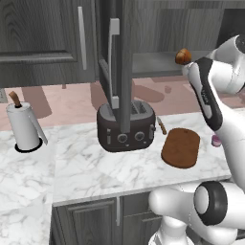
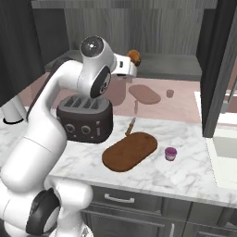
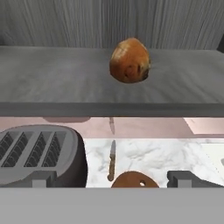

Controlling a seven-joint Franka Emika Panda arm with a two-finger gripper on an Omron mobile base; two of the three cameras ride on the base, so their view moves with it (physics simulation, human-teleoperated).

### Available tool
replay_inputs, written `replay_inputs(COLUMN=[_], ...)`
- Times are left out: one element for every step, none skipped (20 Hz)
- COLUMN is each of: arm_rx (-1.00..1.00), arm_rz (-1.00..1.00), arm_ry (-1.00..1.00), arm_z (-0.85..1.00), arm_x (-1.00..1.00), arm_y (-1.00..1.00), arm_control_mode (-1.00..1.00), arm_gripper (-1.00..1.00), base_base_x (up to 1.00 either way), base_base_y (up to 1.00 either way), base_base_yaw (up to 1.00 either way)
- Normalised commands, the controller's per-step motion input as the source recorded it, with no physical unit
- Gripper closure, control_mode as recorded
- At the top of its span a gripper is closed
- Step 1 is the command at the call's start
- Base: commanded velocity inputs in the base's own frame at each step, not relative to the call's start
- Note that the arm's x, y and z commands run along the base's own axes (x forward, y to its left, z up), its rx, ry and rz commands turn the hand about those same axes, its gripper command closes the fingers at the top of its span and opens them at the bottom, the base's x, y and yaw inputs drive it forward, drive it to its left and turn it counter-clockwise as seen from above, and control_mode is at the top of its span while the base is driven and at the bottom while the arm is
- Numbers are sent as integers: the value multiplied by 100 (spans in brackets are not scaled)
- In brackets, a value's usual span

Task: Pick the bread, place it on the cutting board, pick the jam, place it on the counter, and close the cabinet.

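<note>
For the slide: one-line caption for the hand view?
Hand view: bread on the cabinet shelf, with toaster and board on the counter below.

the cabinet point(image 1: 143, 28) is open and the shelf around the bread point(image 3: 130, 60) is bare on both sides, so plenty of room there. the open door edge point(image 1: 125, 67) hangs right over the toaster point(image 1: 126, 125), blocking the left side. down on the counter point(image 2: 185, 166) the cutting board point(image 2: 130, 151) top is free, with the jam point(image 2: 171, 153) just beside it and a knife point(image 2: 130, 126) near its far end.
</note>
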Motion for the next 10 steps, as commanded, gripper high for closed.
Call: replay_inputs(arm_rx=[0, 0, 0, 0, 0, 0, 0, 0, 0, 0], arm_rz=[0, 0, 0, 0, 0, 0, 0, 0, 0, 0], arm_ry=[0, 0, 0, 0, 0, 0, 0, 0, 0, 0], arm_z=[11, 10, 8, 5, 3, 2, 1, 1, 1, 2], arm_x=[16, 17, 17, 21, 26, 29, 32, 34, 34, 34], arm_y=[0, 0, 0, 0, 0, 0, 0, 0, 0, 0], arm_control_mode=[-100, -100, -100, -100, -100, -100, -100, -100, -100, -100], arm_gripper=[-100, -100, -100, -100, -100, -100, -100, -100, -100, -100], base_base_x=[0, 0, 0, 0, 0, 0, 0, 0, 0, 0], base_base_y=[0, 0, 0, 0, 0, 0, 0, 0, 0, 0], base_base_yaw=[0, 0, 0, 0, 0, 0, 0, 0, 0, 0])
